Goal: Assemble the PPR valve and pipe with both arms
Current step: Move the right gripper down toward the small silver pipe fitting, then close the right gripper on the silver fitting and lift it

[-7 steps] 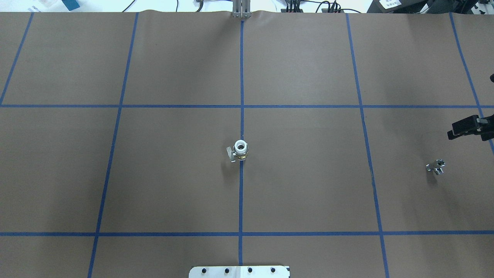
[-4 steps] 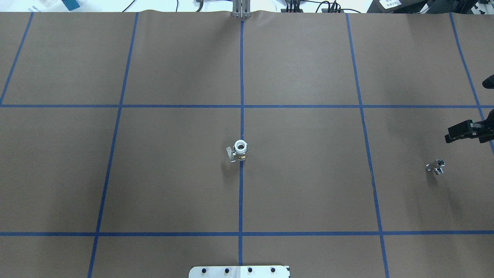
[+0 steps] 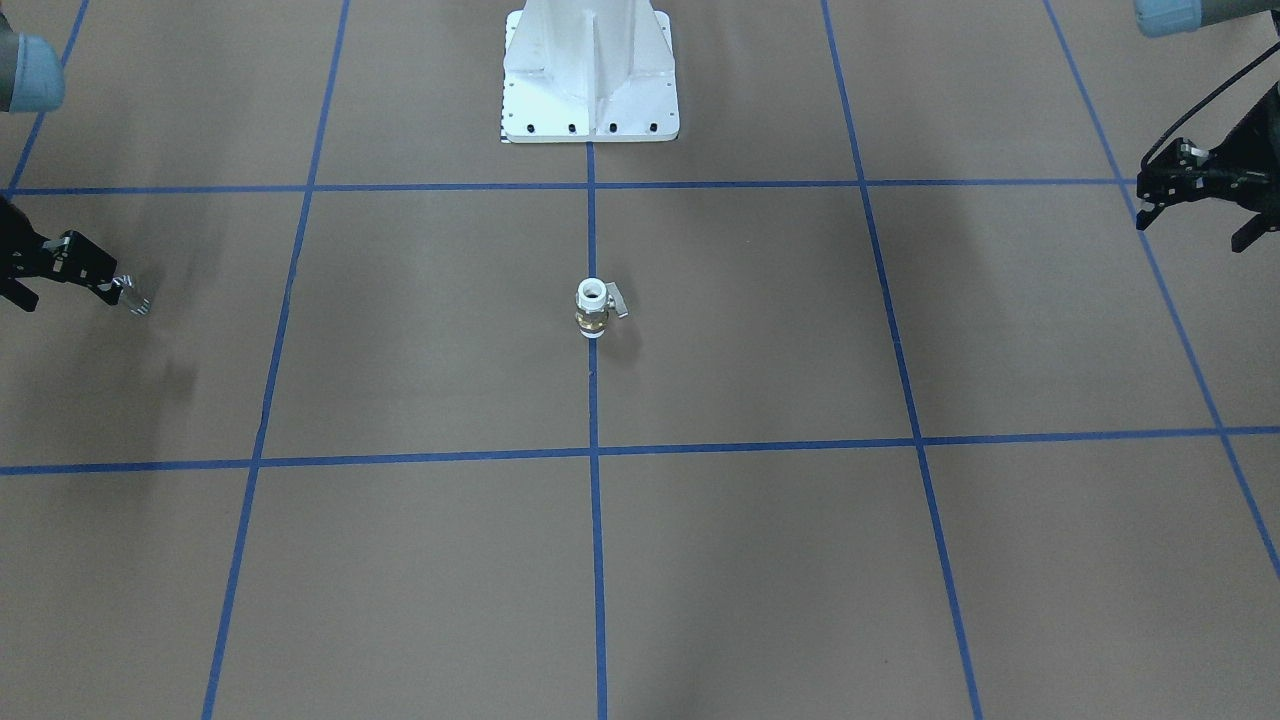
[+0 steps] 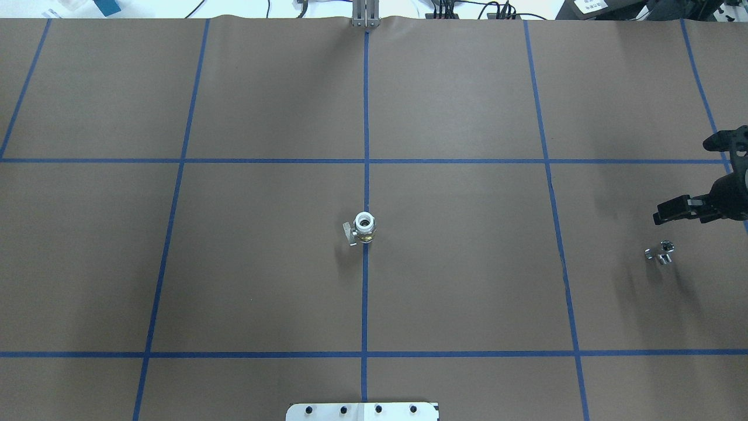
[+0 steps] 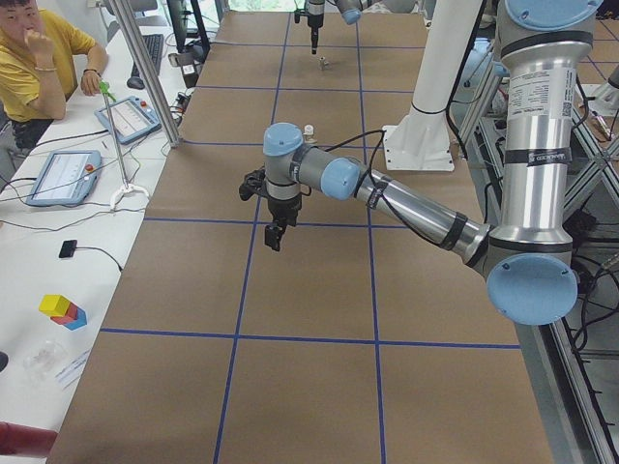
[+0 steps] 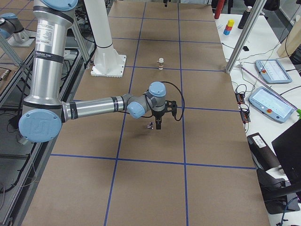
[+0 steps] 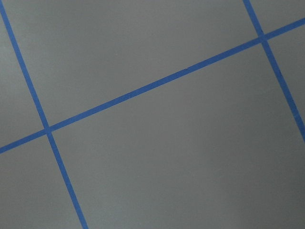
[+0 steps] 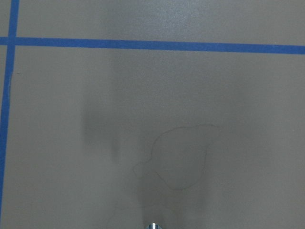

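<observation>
ppr valve (image 4: pixel 364 227): stands upright on one white end, right on the centre blue tape line (image 4: pixel 366 117). open bore faces up, lever points to robot's left. probably parked mid-table so either arm can reach it. nothing touches it.
pipe (image 4: pixel 662 252): sits on brown paper (image 4: pixel 263 263) far out on robot's right, well apart from valve. it's on the right arm's side, so that arm likely takes it.
right gripper (image 3: pixel 68 292): fingers apart, nothing between them. hovers just beside pipe, on the side away from the robot. front view puts one fingertip very close to pipe; contact can't be told. looks like lining up for the pick.
left gripper (image 3: pixel 1192 230): fingers apart, empty. out over the table on robot's left, well apart from valve. seems to be waiting.
wrist views: left shows only paper and tape. right shows pipe's top at its bottom edge, so the fingers are not yet around it.
step: judged as reach for pipe; nothing picked, joining not begun.
change: in overhead view, right gripper is further in from the right edge and nearer pipe than a second ago. valve and pipe are in the same spots.
</observation>
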You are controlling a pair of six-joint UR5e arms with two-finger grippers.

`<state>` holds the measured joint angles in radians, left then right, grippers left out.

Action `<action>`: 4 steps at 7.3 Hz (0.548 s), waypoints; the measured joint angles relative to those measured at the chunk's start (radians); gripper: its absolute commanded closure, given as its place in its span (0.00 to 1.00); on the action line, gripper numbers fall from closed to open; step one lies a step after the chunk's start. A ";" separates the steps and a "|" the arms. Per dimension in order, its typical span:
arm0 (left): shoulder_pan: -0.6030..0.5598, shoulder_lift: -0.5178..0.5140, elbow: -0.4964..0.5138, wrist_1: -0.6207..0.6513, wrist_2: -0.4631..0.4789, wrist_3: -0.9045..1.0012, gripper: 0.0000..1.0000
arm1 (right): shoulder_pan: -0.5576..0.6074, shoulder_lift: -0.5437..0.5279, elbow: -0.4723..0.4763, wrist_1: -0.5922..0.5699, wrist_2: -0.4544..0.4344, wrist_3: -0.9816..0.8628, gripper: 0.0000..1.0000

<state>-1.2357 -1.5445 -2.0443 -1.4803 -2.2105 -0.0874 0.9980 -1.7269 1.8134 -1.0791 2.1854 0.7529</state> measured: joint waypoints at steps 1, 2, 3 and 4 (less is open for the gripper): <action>0.000 0.000 0.000 0.000 0.000 0.000 0.00 | -0.027 0.002 -0.003 0.008 -0.013 0.018 0.00; 0.001 0.000 0.000 0.000 0.000 0.000 0.00 | -0.050 0.002 -0.003 0.010 -0.026 0.032 0.02; 0.001 0.000 0.000 0.000 0.000 -0.001 0.00 | -0.068 0.002 -0.004 0.010 -0.037 0.041 0.13; 0.001 0.000 0.000 0.000 0.000 -0.001 0.00 | -0.080 -0.002 -0.005 0.010 -0.048 0.044 0.19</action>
<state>-1.2349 -1.5447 -2.0441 -1.4803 -2.2105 -0.0888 0.9176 -1.7285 1.8086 -1.0691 2.1376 0.7973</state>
